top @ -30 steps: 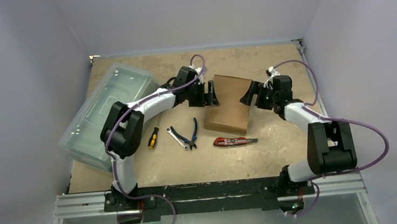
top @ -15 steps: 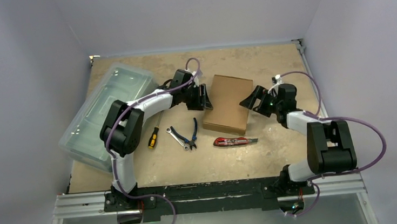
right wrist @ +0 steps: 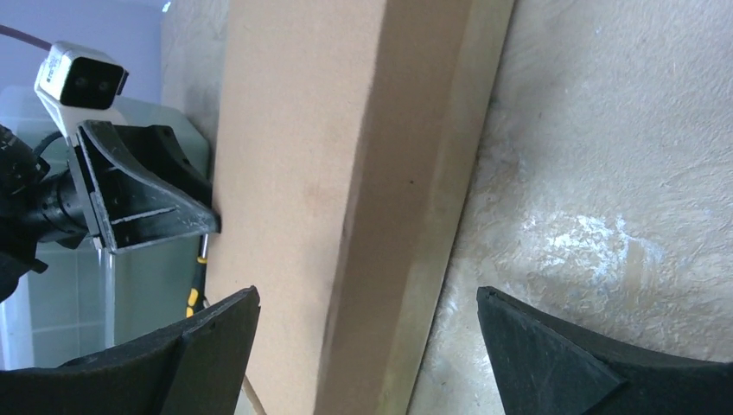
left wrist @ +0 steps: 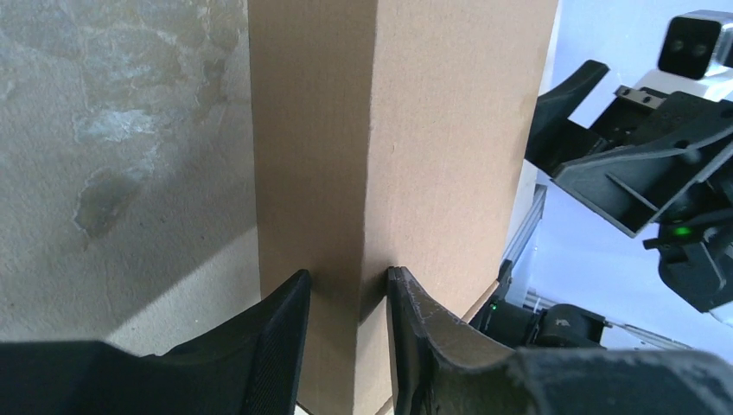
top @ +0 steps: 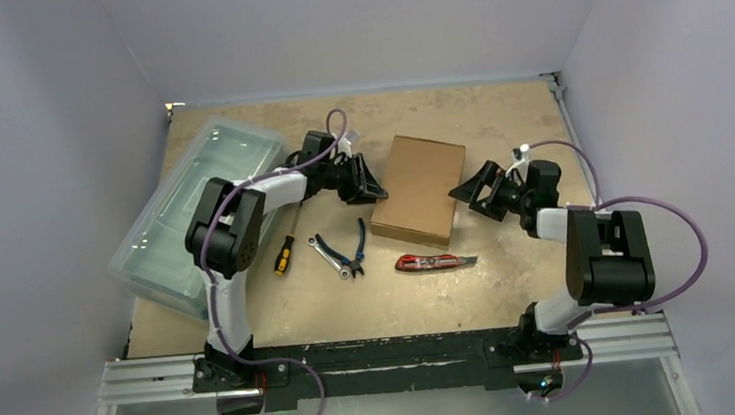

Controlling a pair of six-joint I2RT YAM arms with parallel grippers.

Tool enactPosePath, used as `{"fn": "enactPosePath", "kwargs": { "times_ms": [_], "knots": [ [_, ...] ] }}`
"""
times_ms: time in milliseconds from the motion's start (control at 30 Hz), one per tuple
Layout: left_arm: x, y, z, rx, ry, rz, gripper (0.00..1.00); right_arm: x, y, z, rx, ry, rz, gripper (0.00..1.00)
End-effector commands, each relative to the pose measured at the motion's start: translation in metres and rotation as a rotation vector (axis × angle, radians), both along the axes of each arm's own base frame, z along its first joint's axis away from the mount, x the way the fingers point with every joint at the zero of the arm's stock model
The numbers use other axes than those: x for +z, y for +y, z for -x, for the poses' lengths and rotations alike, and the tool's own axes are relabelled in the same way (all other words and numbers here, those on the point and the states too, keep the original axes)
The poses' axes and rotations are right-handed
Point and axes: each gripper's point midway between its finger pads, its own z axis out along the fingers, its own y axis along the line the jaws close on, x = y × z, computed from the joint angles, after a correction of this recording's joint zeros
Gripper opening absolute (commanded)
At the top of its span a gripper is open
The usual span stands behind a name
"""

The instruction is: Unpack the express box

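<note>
The left gripper [left wrist: 347, 277] had drawn its jaws in from a wide spread to a narrow gap and had dipped slightly at the left edge of the express box [top: 419, 188]. In the left wrist view the box's long corner ran up from between the fingertips. Whether the pads touched or pinched the cardboard could not be told. The right gripper [right wrist: 367, 298] had spread fully and backed away to just beside the box's right edge, its jaws empty.

The box lay flat and closed near the middle of the table [top: 535, 102], turned slightly from where it had been a second before. That suggested a nudge or squaring-up, with the left jaws still closing and the right ones already open.

The utility knife [top: 433, 261] lay untouched just in front of the box.

No tape, seam or lid flap showed in any view. The wrist cameras caught only bare cardboard faces, and the box's contents stayed unseen.
</note>
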Motion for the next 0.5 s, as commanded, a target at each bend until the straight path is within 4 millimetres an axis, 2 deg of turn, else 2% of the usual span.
{"fn": "enactPosePath", "kwargs": {
  "times_ms": [0, 300, 467],
  "knots": [
    [-0.058, 0.025, 0.001, 0.076, 0.113, -0.113, 0.34, 0.007, 0.005, -0.009, 0.023, -0.038, -0.040, 0.99],
    [-0.083, 0.032, 0.009, 0.087, 0.179, -0.122, 0.30, -0.002, 0.015, -0.017, 0.049, -0.019, -0.123, 0.99],
    [-0.081, 0.029, 0.008, 0.083, 0.182, -0.108, 0.30, -0.013, 0.032, -0.025, 0.046, 0.044, -0.104, 0.99]
  ]
}}
